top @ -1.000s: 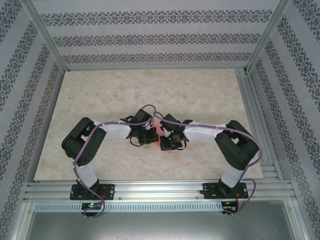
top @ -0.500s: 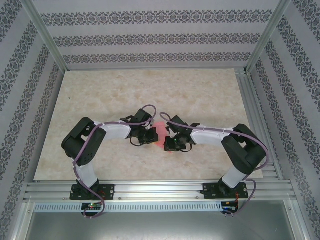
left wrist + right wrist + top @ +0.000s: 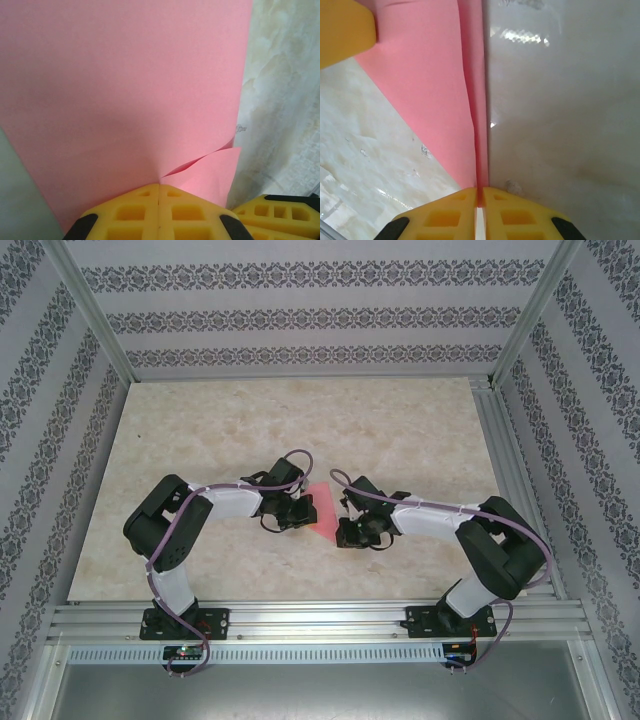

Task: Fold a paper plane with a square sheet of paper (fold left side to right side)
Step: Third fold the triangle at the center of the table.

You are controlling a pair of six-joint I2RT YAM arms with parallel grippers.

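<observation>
- Clearly thin and limp, the square sheet of paper (image 3: 322, 510) sits between the left gripper (image 3: 300, 512) and the right gripper (image 3: 345, 530) at mid table (image 3: 200, 440). I judge it tears or creases easily, so edges are the place to grip.
- My left gripper is clamped on it, puckering it, and the right one pinches what looks like a doubled edge.
- Its long axis runs far-to-near in the top view.

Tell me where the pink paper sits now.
Top view: the pink paper is midway across the table, between the left claw and the right claw, each pinching it.
</observation>
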